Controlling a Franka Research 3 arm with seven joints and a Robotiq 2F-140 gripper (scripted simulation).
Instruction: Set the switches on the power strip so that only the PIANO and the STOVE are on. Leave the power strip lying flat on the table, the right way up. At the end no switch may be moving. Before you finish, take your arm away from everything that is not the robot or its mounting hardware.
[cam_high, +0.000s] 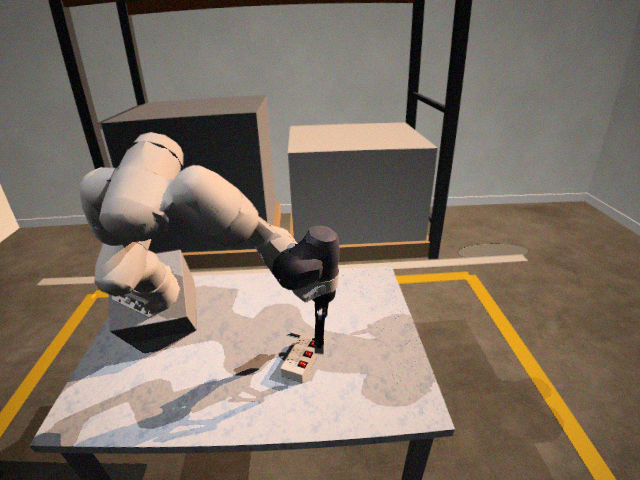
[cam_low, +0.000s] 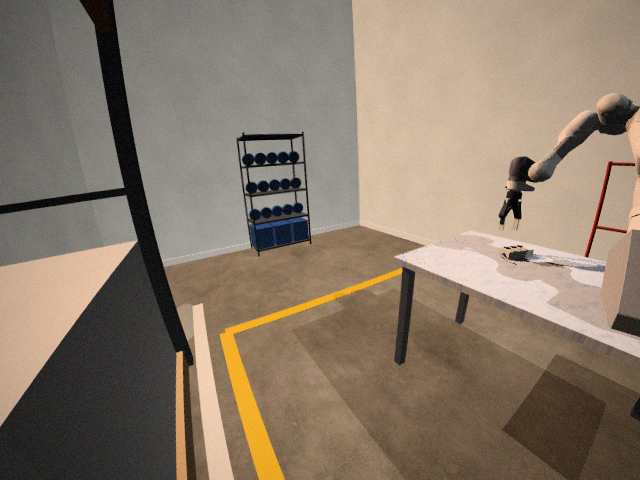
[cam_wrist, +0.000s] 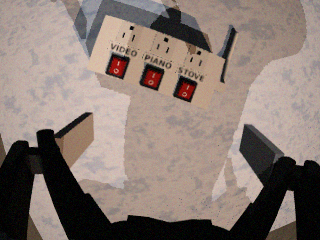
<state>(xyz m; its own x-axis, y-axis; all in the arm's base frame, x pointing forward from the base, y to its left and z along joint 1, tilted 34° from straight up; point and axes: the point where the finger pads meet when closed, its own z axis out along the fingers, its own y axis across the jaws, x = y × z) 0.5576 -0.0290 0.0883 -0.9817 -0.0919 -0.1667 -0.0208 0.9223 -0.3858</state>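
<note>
Beige power strip (cam_wrist: 156, 60) flat, label side up, long axis diagonal on table (cam_high: 361, 413), tool (cam_low: 509, 225) wide open, empty.

Power strip (cam_wrist: 159, 60): cream, rectangular block, lies flat on table, face up, angled diagonally in top view (cam_high: 298, 362).

Three red rocker switches in row along face, each in black frame, printed label above each.

In wrist view, left to right: VIDEO switch (cam_wrist: 118, 66), PIANO switch (cam_wrist: 151, 79), STOVE switch (cam_wrist: 186, 88). All three look alike; on/off positions cannot be told apart.

Dark cord stub (cam_wrist: 228, 43) leaves strip at STOVE end.

Strip small in exterior view (cam_low: 515, 252), near table's far edge.
</note>
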